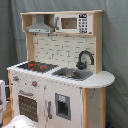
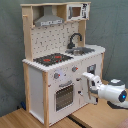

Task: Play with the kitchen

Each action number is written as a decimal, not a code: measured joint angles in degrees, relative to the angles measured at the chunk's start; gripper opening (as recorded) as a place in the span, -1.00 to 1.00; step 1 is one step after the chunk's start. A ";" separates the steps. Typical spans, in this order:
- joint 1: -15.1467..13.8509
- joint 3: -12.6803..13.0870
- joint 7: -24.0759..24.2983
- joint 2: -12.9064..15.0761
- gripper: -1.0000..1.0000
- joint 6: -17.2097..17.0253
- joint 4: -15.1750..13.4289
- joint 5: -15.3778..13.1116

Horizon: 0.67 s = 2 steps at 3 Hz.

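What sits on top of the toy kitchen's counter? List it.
On the kitchen counter sit a black stovetop with red rings, a sink and a black faucet. The inside of the sink basin is not clear enough to tell whether it holds anything.

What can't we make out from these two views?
- Gripper open or shut: unreadable in the second exterior view, seen against the kitchen front.
- Arm, first exterior view: only white bits at the left and bottom edges, cut off.
- Sink contents: dark and blurred.
- Microwave keypad: too small to read.
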 joint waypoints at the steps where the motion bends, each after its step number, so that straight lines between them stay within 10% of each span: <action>1: -2.74 2.72 3.32 -0.39 1.00 3.29 -0.29 0.00; 2: -3.35 6.76 7.12 -0.99 1.00 4.14 -1.18 0.00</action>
